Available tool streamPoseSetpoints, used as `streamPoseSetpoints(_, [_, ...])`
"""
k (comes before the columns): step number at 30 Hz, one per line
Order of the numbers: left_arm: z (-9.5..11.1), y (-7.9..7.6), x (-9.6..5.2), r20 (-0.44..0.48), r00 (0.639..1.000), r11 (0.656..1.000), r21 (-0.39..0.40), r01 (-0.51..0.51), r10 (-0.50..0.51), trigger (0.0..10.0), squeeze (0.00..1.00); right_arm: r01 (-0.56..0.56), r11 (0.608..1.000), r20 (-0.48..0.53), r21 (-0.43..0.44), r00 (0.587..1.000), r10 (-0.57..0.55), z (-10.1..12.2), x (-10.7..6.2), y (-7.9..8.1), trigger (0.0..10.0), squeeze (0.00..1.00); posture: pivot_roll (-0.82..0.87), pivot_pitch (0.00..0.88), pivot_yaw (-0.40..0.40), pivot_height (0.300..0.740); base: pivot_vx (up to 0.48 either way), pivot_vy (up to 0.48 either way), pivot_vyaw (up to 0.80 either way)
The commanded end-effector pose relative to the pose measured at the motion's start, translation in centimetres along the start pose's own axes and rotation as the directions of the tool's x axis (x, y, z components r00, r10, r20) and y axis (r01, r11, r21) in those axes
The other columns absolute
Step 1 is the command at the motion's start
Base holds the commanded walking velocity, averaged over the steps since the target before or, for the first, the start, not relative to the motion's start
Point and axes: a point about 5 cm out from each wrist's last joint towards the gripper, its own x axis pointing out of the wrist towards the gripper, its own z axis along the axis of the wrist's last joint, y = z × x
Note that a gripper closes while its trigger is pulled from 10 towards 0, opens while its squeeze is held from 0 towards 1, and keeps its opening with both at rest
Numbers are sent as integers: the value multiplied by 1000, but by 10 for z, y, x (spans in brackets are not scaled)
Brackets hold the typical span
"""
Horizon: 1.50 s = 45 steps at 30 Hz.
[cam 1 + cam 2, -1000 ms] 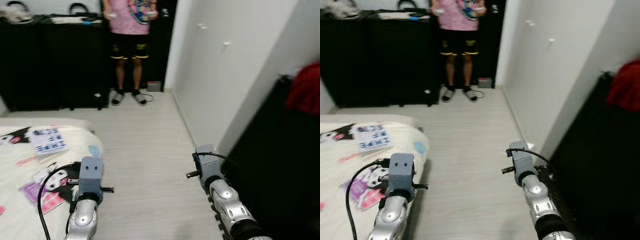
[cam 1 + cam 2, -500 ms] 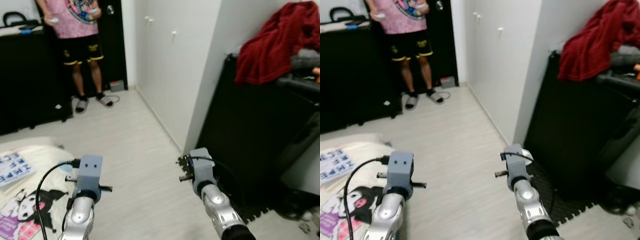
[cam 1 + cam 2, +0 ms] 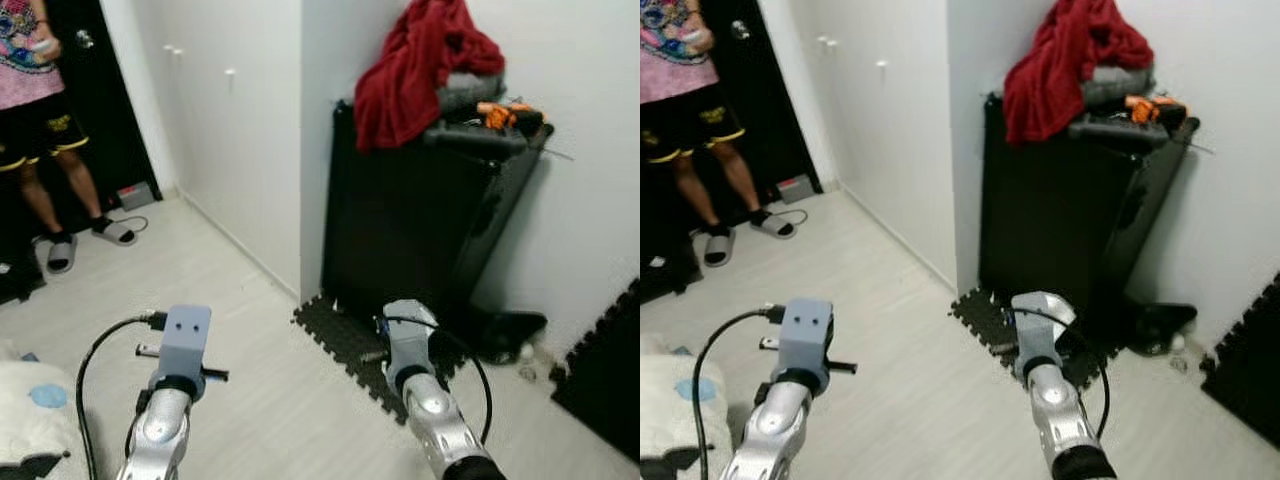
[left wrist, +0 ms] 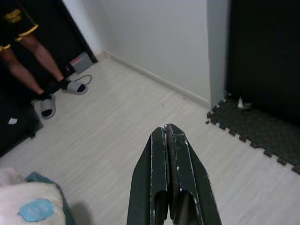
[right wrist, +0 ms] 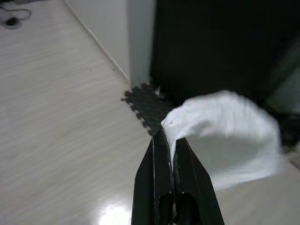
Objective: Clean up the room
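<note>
We face a pale wood-look floor (image 3: 250,300) running between a white wall with cupboard doors (image 3: 220,130) and a tall black cabinet (image 3: 410,230) standing in the corner. A red cloth (image 3: 410,70) is heaped over the cabinet's top, hanging down its front edge, with a grey bundle (image 3: 470,90) and an orange tool (image 3: 500,112) lying beside it. Black foam mat tiles (image 3: 345,335) lie on the floor at the cabinet's foot, and another dark mat piece (image 3: 605,385) sits near the far right wall. On our left a person (image 3: 35,110) in a pink shirt and black shorts stands by a dark doorway, wearing slippers (image 3: 115,232). The corner of a cream bed cover (image 3: 30,420) with a blue patch shows at our lower left.

Our 2 arms reach forward over the floor. The right gripper (image 5: 169,136) has its 2 fingers pressed together on a piece of white tissue (image 5: 225,131), which droops from the tips above the mat tiles in front of the cabinet. The left gripper (image 4: 168,131) has its fingers closed against each other with nothing between them, hovering above bare floor, well apart from the mat.
</note>
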Motion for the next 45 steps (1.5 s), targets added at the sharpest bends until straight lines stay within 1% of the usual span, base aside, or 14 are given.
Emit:
streamPoseSetpoints(1, [-3, 2, -1, -16, 1000, 1000, 19, 15, -15, 10000, 0, 15, 1000, 7, 18, 1000, -15, 0, 0, -1, 10000, 0, 93, 55, 59, 740, 0, 0, -800])
streamPoseSetpoints(3, [-2, 3, 0, -17, 999, 999, 25, 27, -27, 10000, 0, 25, 999, 7, 28, 1000, -25, -1, -1, 1, 10000, 0, 91, 53, 84, 740, 0, 0, -800])
streamPoseSetpoints(10, [-2, 2, 2, -18, 999, 999, 27, 37, -37, 10000, 0, 37, 999, 8, 36, 999, -37, -3, -2, 0, 10000, 0, 82, 52, 87, 740, 0, 0, -800])
streamPoseSetpoints(20, [-1, -2, 3, -16, 999, 999, 13, 30, -30, 10000, 0, 40, 999, 9, 28, 999, -40, -1, -1, -3, 10000, 0, 76, 54, 67, 740, 0, 0, -800])
streamPoseSetpoints(23, [-2, -2, 2, -21, 1000, 1000, -7, 11, -11, 10000, 0, 33, 999, 11, 20, 999, -33, -1, -1, -3, 10000, 0, 69, 55, 56, 740, 0, 0, -800])
streamPoseSetpoints(30, [-3, -5, 1, -22, 1000, 1000, -23, 1, -1, 10000, 0, 30, 999, 11, 10, 999, -30, 0, -1, -6, 10000, 0, 59, 54, 38, 740, 0, 0, -800])
streamPoseSetpoints(45, [-4, -8, -1, -21, 1000, 1000, -29, 1, -2, 10000, 0, 50, 999, -4, -3, 999, -50, -1, -1, -12, 10000, 0, 58, 41, 23, 740, 0, 0, -800])
